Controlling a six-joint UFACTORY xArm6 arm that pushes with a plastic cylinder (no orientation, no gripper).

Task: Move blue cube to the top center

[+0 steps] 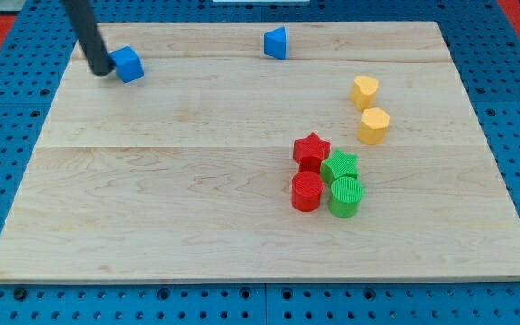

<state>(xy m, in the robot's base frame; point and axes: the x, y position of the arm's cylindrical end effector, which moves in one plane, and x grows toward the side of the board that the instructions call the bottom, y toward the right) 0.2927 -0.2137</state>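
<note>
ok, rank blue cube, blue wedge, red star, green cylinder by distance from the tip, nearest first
From my tip:
1. Blue cube, right beside it, top left.
2. Blue wedge, top centre.
3. Red star, centre right.
4. Green cylinder, lower right of the cluster.

My tip [103, 69] touches the cube [128, 64] at its 9 o'clock. The wedge [276, 42] sits far off at the cube's 3 o'clock.

1. Board [197, 181]: pale wood grain.
2. Surround [7, 90]: blue pegboard, dotted with holes.
3. My tip [102, 70]: dark.
4. Blue cube [128, 64] and blue wedge-shaped block [276, 42]: blue.
5. Two yellow blocks [365, 91] [375, 125]: yellow.
6. Red star [311, 149] and red cylinder [307, 190]: red.
7. Green star [339, 166] and green cylinder [346, 196]: green.
</note>
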